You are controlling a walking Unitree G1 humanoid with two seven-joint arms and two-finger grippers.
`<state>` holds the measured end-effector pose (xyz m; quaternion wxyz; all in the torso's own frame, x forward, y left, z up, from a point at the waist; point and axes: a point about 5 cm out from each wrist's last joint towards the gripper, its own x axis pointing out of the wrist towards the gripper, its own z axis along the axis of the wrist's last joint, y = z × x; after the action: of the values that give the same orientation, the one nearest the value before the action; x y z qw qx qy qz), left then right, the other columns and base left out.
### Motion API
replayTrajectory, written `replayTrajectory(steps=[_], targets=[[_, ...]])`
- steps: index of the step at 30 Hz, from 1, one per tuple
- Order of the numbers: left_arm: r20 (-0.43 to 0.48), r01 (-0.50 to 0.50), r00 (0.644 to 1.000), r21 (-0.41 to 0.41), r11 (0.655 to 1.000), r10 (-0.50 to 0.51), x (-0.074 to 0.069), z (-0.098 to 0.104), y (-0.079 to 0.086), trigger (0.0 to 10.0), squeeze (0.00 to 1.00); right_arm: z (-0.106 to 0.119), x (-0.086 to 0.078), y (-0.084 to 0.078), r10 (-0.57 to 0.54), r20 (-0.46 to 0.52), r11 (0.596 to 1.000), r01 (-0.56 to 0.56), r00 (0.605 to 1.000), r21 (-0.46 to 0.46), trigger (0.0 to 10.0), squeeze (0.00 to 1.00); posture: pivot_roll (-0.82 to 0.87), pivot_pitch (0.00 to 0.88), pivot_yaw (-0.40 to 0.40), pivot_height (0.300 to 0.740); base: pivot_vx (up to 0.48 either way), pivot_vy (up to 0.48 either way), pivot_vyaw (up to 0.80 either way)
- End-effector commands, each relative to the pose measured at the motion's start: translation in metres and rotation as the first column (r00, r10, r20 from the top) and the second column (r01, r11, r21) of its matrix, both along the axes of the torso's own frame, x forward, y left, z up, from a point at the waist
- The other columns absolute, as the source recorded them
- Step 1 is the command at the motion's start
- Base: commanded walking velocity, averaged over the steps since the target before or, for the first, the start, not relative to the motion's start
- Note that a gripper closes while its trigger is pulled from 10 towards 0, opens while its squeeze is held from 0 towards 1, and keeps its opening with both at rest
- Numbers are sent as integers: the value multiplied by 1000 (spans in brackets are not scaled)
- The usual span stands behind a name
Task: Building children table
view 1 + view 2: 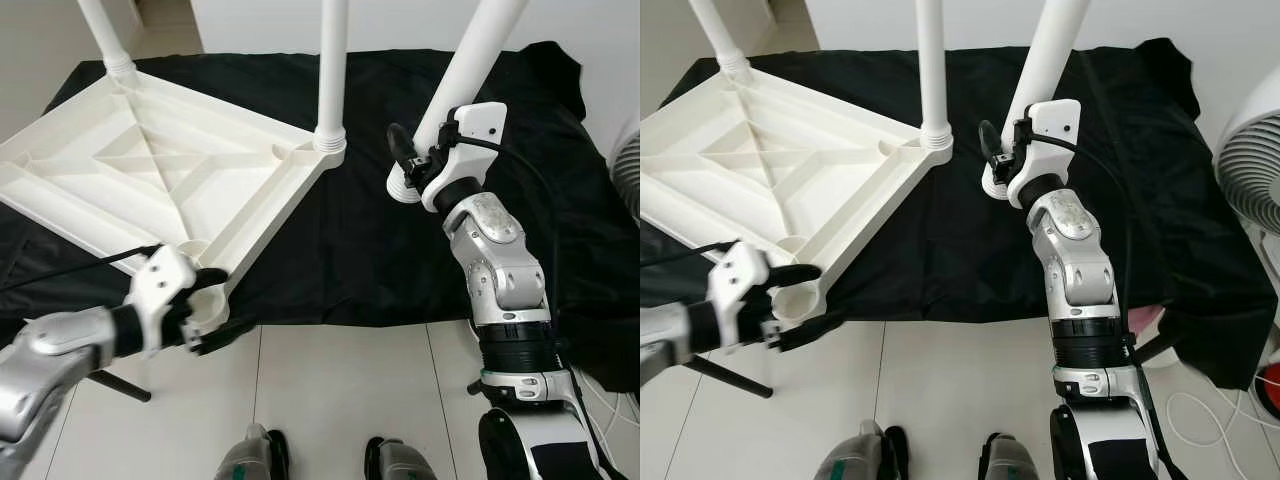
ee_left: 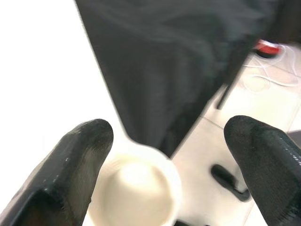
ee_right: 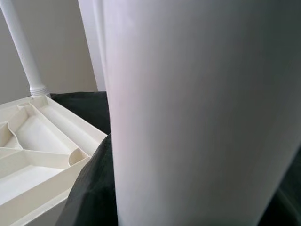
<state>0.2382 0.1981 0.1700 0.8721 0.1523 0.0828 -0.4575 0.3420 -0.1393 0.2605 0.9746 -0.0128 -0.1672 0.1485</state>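
A white plastic table top [image 1: 150,170] lies upside down on a black cloth [image 1: 350,250]. Two white legs stand in its corners, one at the far left [image 1: 105,30] and one at the right [image 1: 332,70]. My left gripper [image 1: 208,308] is open at the near corner, one finger on each side of the empty round leg socket [image 2: 136,188]. My right gripper [image 1: 415,160] is shut on a third white leg [image 1: 470,60]. That leg tilts, its ribbed lower end [image 1: 403,185] just above the cloth, right of the table top. In the right wrist view the leg [image 3: 197,113] is very close.
The cloth hangs over the front edge above a white tiled floor [image 1: 340,380]. A white fan [image 1: 1250,170] stands at the right, with cables [image 1: 1200,410] below it. A thin black stand leg [image 1: 120,385] crosses the floor at the left. My feet [image 1: 260,455] are near the cloth's edge.
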Motion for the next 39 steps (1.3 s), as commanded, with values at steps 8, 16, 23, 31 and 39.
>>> replayTrajectory(steps=[8,16,23,31,39], targets=[[-45,24,999,27,999,-22,-10,-7,6,10000,0,-1,-2,5,26,-1,1000,-26,1000,-4,10000,0,11,143,93,740,0,0,0],[-68,46,997,67,997,-41,-17,-13,7,10000,0,2,0,5,34,3,999,-34,999,-10,10000,0,12,143,87,740,0,0,0],[-76,67,995,96,993,-60,-19,-20,3,10000,0,3,0,5,35,6,999,-35,999,-18,10000,0,6,143,85,740,0,0,0],[-77,119,991,101,988,-112,-19,-25,-13,10000,0,4,2,4,30,6,999,-30,1000,-23,10000,0,1,143,83,740,0,0,0],[-75,164,985,116,980,-156,-18,-34,-27,10000,0,7,2,4,30,12,999,-30,999,-27,10000,0,-10,146,83,740,0,0,0]])
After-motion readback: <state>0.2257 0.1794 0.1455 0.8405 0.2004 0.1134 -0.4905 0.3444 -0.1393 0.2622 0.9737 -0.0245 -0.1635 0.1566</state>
